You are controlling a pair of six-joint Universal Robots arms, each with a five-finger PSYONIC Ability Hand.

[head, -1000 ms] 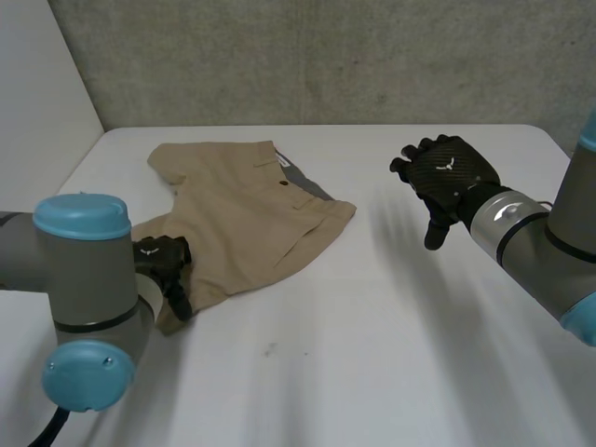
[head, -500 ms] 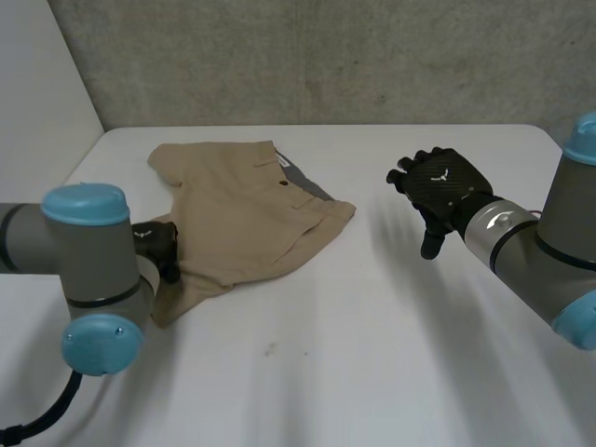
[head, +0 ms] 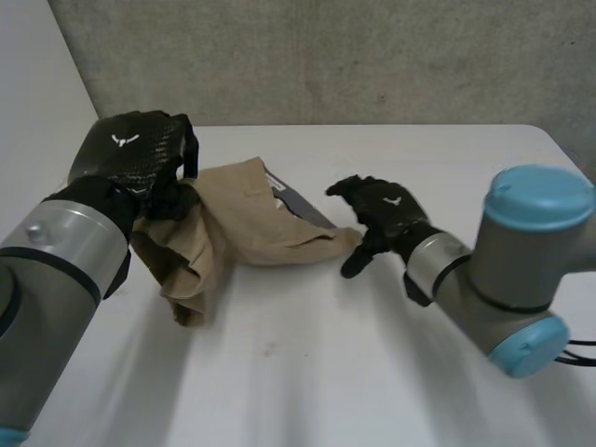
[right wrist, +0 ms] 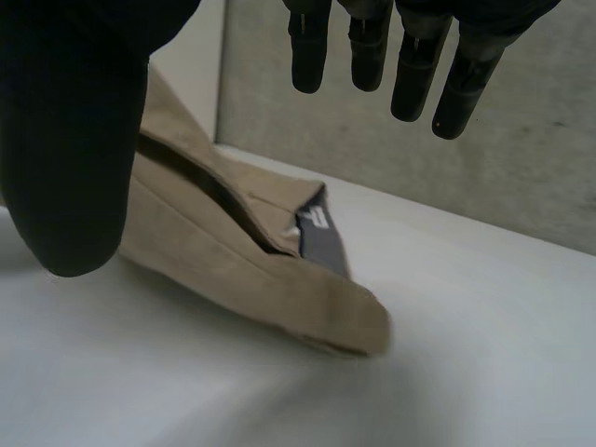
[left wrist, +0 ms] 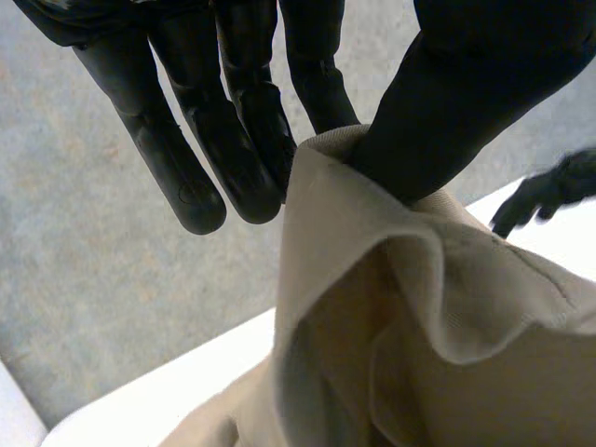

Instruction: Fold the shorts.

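The tan shorts (head: 244,216) lie partly on the white table (head: 335,372), bunched and lifted at one side. My left hand (head: 135,160) is raised above the table and shut on a leg edge of the shorts; in the left wrist view the cloth (left wrist: 400,317) is pinched between thumb and fingers (left wrist: 233,140). My right hand (head: 382,212) hovers open just beside the waistband corner that still rests on the table. In the right wrist view its straight fingers (right wrist: 372,47) hang over the shorts (right wrist: 233,270), whose grey inner waistband (right wrist: 321,237) shows.
A grey concrete wall (head: 326,56) runs behind the table's far edge. Bare white tabletop stretches in front of the shorts and to the right of my right arm (head: 503,270).
My left hand closed on the shorts' leg edge and lifted it up off the table. My right hand moved left and down toward the waistband corner, staying open.
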